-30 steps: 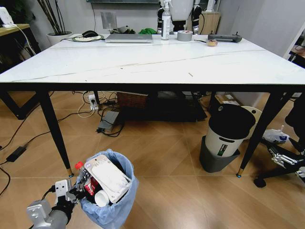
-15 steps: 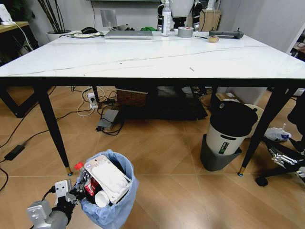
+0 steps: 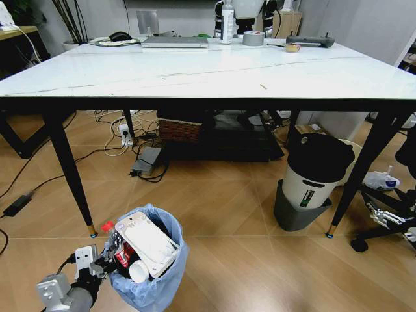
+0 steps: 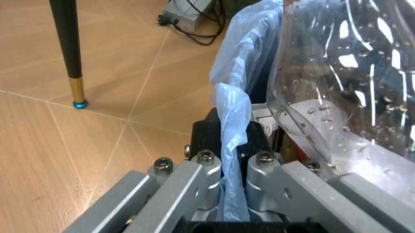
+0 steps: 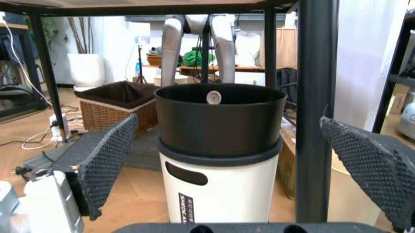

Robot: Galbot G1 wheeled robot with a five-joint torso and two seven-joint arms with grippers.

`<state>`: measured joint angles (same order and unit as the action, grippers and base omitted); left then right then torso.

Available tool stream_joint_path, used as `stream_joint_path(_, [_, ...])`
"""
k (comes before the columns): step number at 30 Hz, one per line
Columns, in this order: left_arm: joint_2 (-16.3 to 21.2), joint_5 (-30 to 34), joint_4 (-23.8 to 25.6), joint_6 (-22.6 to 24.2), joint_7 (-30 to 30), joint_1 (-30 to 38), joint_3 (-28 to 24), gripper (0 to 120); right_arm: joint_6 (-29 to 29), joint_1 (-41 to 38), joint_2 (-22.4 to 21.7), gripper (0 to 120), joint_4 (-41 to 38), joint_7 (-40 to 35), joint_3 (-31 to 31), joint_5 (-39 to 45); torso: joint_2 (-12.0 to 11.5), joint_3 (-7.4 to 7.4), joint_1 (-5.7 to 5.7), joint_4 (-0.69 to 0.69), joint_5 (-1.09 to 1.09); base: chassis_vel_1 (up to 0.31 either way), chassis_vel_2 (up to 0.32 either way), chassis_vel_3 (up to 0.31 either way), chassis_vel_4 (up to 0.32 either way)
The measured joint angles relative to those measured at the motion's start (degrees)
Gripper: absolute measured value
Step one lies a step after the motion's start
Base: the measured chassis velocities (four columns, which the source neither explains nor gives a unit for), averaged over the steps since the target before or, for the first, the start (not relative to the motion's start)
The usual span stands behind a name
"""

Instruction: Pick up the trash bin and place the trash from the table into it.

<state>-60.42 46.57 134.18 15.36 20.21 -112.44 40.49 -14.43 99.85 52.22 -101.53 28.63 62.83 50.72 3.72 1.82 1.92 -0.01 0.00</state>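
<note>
in the head view, the trash bin (image 3: 148,260) hangs from the left gripper above the wooden floor (image 3: 221,214) in front of the table (image 3: 195,71), near the table's front left leg, and it is lined with a light-blue plastic bag (image 3: 166,276). the bin is full of trash (image 3: 146,244): a white flat package lies on top, with a red wrapper and a small white cup beside it. the left gripper (image 3: 97,265) is low at the bin's left side, touching the rim. under the right part of the table stands a white-and-black cylinder (image 3: 315,175) on a grey base. on the far edge of the table top are a silver laptop (image 3: 174,41) and a grey tape roll (image 3: 253,39). in the left wrist view, the left gripper (image 4: 224,153) is clamped on the bin's edge, with the blue bag (image 4: 233,126) pinched between its two fingers (image 4: 207,136); a clear plastic piece (image 4: 350,82) of the trash rises just beside it, and a black table leg (image 4: 68,48) with a gold tip stands on the floor. in the right wrist view, the right gripper (image 5: 233,160) has its two textured pads (image 5: 107,162) wide apart with nothing between them, and it faces the white-and-black cylinder (image 5: 220,150), with a black table leg (image 5: 316,107) near it and a wicker basket (image 5: 120,104) behind.
</note>
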Motion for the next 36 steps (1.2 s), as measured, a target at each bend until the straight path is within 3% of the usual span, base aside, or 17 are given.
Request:
stream_joint_path(5, [-0.3, -0.9, -0.5, -0.6, 0.3, 0.0, -0.2, 0, 0.0, 0.0, 0.0, 100, 0.0, 0.0, 0.0, 0.0, -1.1, -1.23, 0.05, 0.0, 0.0, 0.0, 0.0, 0.0, 0.0])
stream_joint_path(10, [-0.6, -1.5, -1.1, -1.0, 0.3, 0.2, -0.6, 0, 0.0, 0.0, 0.0, 100, 0.0, 0.0, 0.0, 0.0, -1.3, -1.5, 0.12, 0.0, 0.0, 0.0, 0.0, 0.0, 0.0])
stream_joint_path(36, [-0.3, 2.8, -12.6, -1.3, 0.3, 8.2, -3.3, 0, 0.0, 0.0, 0.0, 100, 0.0, 0.0, 0.0, 0.0, -0.9, -1.16, 0.23, 0.0, 0.0, 0.0, 0.0, 0.0, 0.0])
